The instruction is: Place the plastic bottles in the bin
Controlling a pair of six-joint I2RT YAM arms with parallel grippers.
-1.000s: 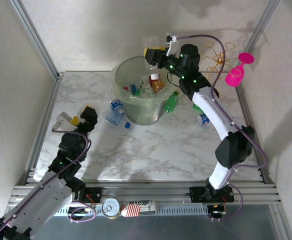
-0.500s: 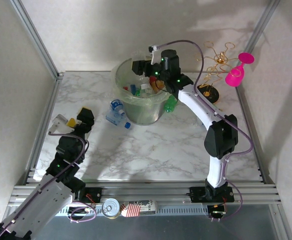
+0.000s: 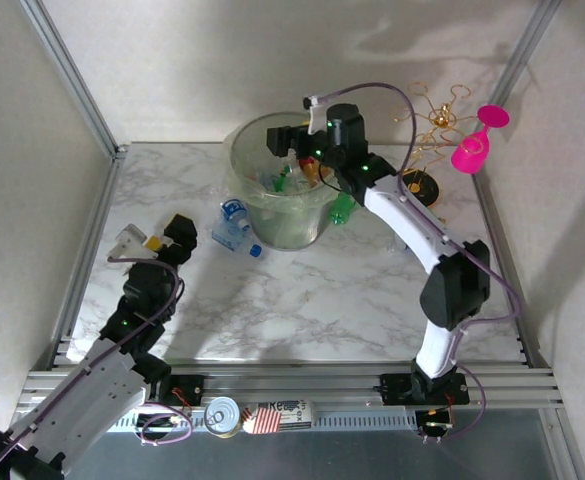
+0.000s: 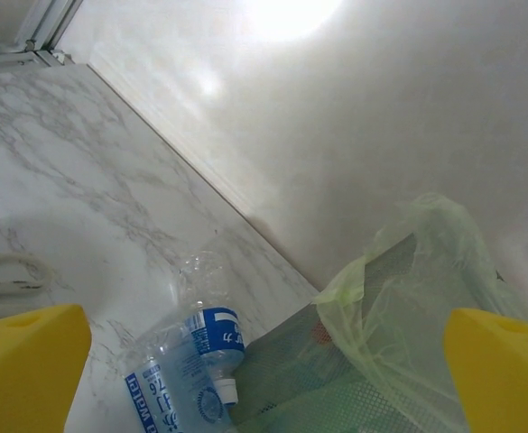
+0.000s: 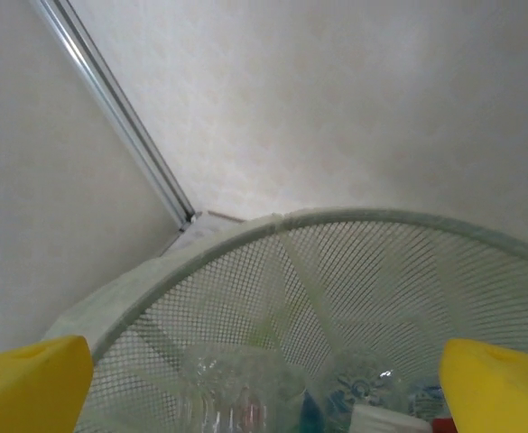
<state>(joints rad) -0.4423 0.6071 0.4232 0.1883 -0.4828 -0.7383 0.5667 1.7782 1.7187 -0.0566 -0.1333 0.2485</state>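
Observation:
The bin [image 3: 244, 150] is a round translucent grey-green bucket at the back middle of the table, with several plastic bottles [image 3: 284, 180] lying in it. My right gripper [image 3: 288, 146] hangs over its mouth, open, with nothing between the yellow pads [image 5: 500, 379]. The right wrist view looks down past the mesh wall [image 5: 354, 271] onto clear bottles [image 5: 236, 388]. Left of the bin lies a crushed clear bottle with a blue label [image 3: 232, 222] [image 4: 191, 356]. A green bottle [image 3: 343, 207] leans at the bin's right side. My left gripper [image 3: 157, 236] is open, a short way left of the clear bottle.
A gold wire stand [image 3: 434, 125] and a pink wine glass [image 3: 477, 140] stand at the back right. A silver tin can [image 3: 222, 415] sits on the front rail. A blue cap [image 3: 256, 250] sits on the end of the clear bottle left of the bin.
My right gripper swung left over the bin and opened; the bottle it carried is no longer in its jaws. The left arm barely shifted.

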